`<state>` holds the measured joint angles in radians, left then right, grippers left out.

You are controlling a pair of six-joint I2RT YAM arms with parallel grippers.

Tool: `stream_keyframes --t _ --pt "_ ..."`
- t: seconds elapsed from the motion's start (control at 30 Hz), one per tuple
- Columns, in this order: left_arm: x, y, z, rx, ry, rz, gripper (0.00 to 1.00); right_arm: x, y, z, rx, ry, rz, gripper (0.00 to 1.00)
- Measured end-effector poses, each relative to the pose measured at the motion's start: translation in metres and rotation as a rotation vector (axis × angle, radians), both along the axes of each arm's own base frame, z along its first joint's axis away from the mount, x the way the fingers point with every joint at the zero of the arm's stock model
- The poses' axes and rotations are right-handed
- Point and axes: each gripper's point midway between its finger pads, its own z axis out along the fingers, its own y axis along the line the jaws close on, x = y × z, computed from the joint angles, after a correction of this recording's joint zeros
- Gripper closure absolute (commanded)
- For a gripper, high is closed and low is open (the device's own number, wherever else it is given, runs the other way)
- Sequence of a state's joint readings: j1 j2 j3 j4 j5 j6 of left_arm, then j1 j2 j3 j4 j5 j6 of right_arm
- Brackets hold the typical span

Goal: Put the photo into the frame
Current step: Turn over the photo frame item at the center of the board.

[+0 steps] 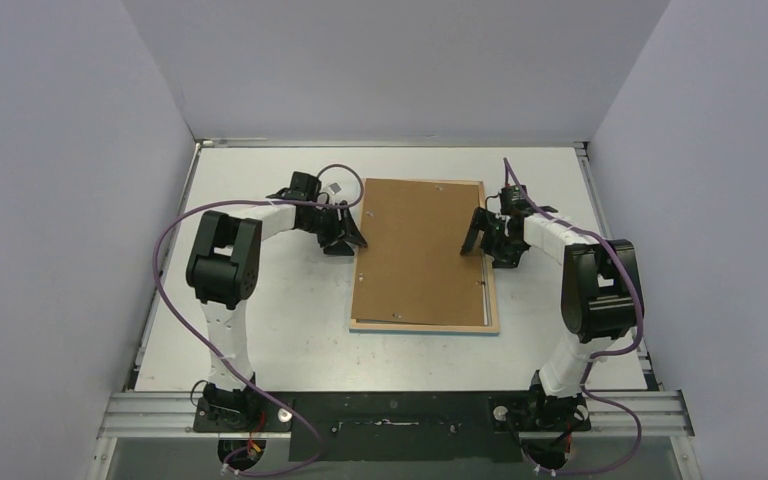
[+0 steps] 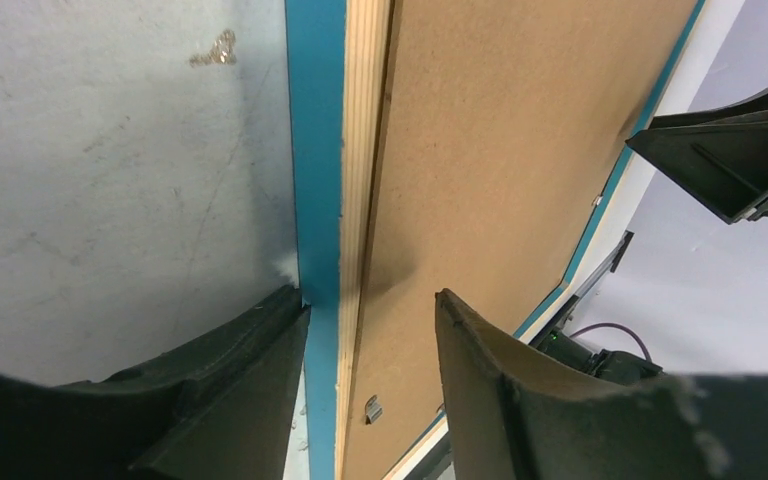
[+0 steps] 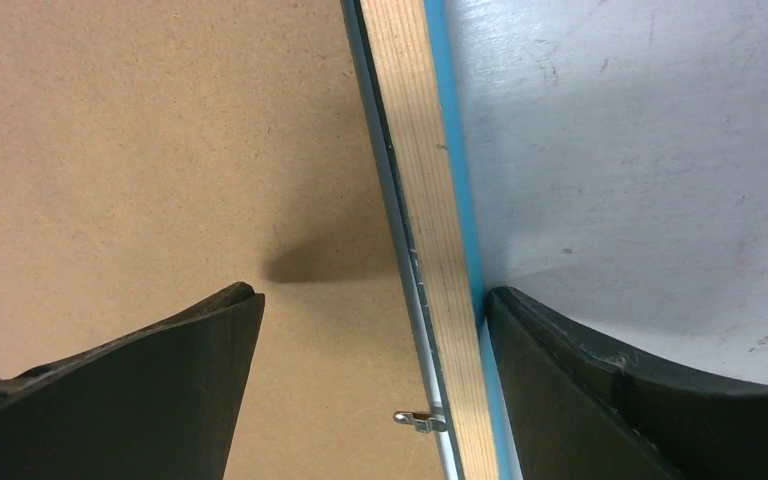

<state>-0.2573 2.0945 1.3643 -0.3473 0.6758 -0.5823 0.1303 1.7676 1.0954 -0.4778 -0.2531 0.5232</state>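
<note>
The frame [image 1: 494, 296] lies face down in the middle of the table, its light wood back up and its blue side showing in the left wrist view [image 2: 316, 150]. A plain brown backing board [image 1: 422, 250] lies on it and covers the opening. The photo is hidden. My left gripper [image 1: 352, 238] is open and straddles the frame's left rail [image 2: 360, 150], with one finger [image 2: 260, 340] against the blue outer side and the other over the board. My right gripper [image 1: 475, 240] is open and straddles the right rail [image 3: 415, 150] in the same way.
Small metal retaining tabs sit on the board near its edges. The white table [image 1: 280, 320] is walled in by grey panels on three sides. The arm bases stand on a rail along the near edge [image 1: 390, 410].
</note>
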Motion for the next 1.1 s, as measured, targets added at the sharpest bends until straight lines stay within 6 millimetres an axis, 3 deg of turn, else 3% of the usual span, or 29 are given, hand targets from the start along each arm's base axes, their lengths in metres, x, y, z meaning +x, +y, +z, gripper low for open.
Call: stream_keyframes --t 0.17,0.67,0.77,0.97,1.1 --pt "-0.006 -0.002 -0.005 0.036 0.011 -0.011 0.59 0.0 0.0 0.0 0.012 -0.001 0.002 0.22" --pt "-0.012 0.01 -0.004 0.201 -0.021 -0.031 0.49 -0.002 -0.002 -0.002 0.006 -0.007 0.019 0.26" --pt "-0.009 0.019 0.007 0.252 -0.067 -0.012 0.48 -0.002 -0.002 -0.002 0.006 -0.014 0.018 0.27" --pt "0.001 0.013 0.064 0.181 -0.223 0.009 0.54 -0.002 -0.004 -0.003 0.004 -0.019 0.01 0.32" --pt "0.005 0.007 0.068 0.148 -0.236 0.022 0.54 -0.002 -0.004 -0.003 0.001 -0.02 0.006 0.34"
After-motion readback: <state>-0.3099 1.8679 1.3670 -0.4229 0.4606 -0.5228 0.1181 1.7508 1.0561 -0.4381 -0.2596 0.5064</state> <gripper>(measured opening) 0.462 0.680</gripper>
